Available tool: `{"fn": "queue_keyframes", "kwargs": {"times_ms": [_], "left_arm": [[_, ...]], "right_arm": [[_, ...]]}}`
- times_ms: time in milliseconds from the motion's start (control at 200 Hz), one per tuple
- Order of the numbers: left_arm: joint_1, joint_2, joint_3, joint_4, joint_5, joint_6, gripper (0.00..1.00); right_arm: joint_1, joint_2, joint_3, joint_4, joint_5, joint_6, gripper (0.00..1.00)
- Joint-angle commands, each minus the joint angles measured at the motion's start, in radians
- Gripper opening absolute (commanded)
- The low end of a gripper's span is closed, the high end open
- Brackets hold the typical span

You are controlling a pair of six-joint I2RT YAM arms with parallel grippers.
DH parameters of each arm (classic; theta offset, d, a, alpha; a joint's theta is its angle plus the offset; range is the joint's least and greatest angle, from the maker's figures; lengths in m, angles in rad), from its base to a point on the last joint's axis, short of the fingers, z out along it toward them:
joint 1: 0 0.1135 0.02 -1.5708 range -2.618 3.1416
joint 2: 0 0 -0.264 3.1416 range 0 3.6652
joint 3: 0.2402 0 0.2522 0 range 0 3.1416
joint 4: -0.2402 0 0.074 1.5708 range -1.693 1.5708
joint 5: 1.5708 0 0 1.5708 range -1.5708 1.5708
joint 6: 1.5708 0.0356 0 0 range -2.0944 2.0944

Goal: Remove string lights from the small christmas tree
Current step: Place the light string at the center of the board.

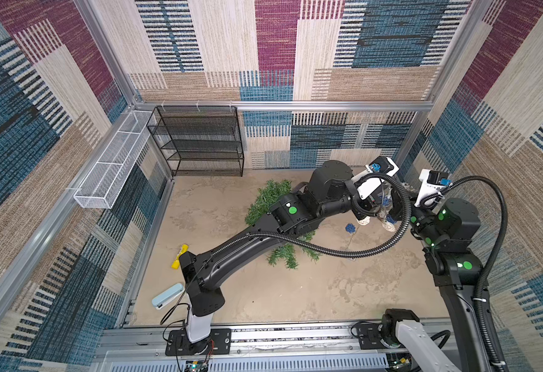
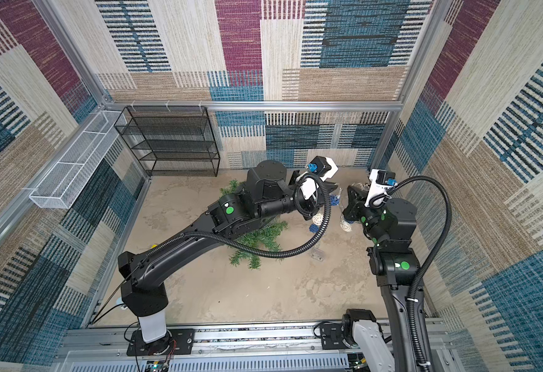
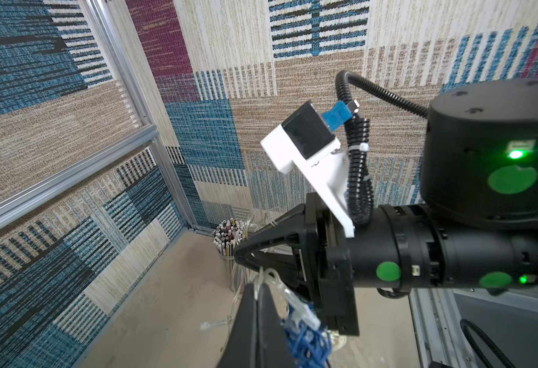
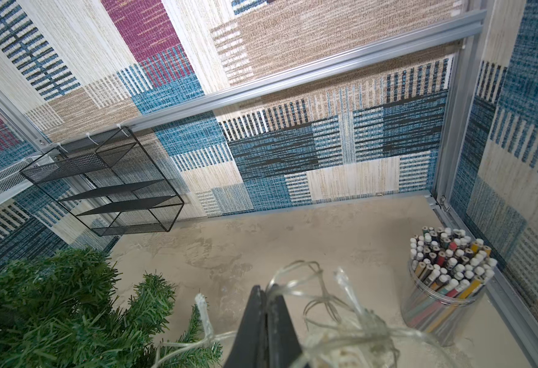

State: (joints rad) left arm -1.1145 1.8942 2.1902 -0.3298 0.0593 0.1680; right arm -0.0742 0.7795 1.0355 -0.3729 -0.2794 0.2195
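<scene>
- Sandy tabletop (image 1: 247,290) inside carpet-patterned walls; small christmas tree (image 1: 271,193) sits mid-table, largely under the left arm.
- String lights (image 1: 350,228) hang bunched beside the tree, between the 2 grippers, balls dangling low.
- Left gripper (image 3: 258,288) is clenched on pale wire; right gripper (image 4: 267,296) likewise pinches wire.
- Step in hand, as judged: drawing the strand clear. Lift slowly away from the branches, both pinches firm, since 1 strand trails toward the needles.
- Right wrist view alone shows that trailing strand; a top view shows the small clear box (image 2: 317,254) lying on the table, unseen from either wrist.
</scene>
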Motion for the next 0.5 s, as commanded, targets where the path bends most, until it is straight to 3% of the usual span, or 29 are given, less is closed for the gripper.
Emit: {"fn": "queue_keyframes", "kwargs": {"times_ms": [0, 496], "left_arm": [[0.001, 0.015, -0.012, -0.017, -0.004, 0.005, 0.00], [0.000, 0.045, -0.344, 0.166, 0.004, -0.219, 0.00]], "right_arm": [[0.000, 0.004, 0.005, 0.034, 0.018, 0.000, 0.00], [0.001, 0.044, -0.072, -0.017, 0.141, -0.010, 0.00]]}}
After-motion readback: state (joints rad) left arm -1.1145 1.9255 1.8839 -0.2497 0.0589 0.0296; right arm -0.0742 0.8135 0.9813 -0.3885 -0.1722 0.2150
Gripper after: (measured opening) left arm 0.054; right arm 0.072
